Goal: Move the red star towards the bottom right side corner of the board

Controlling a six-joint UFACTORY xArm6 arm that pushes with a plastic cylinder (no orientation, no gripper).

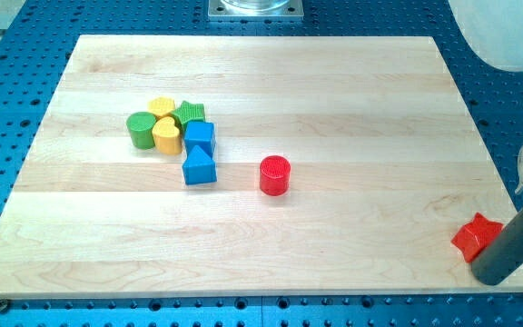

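**woodshop_dan:** So what's the layout right now? Start big.

**rodpusher:** Biggest thing is the wooden board, pale planks, sitting on a blue perforated table. At the view's top edge there's a grey metal base plate, and a white rounded body fills the top right corner.

**woodshop_dan:** And the arm?

**rodpusher:** It's just a dark rod coming in from the view's right, no claw, so nothing opens or closes. My tip is down at the board's bottom right corner, touching the red star on its right side and holding nothing.

**woodshop_dan:** So the star's down there already?

**rodpusher:** Yep, very near the bottom right corner, close to the right edge.

**woodshop_dan:** Other blocks?

**rodpusher:** A red cylinder stands alone near the middle, well apart from the star. Further left is a tight cluster: blue triangle at the bottom, blue cube just above it, yellow heart beside that, green cylinder on the far left, then a second yellow block and a green star on top.
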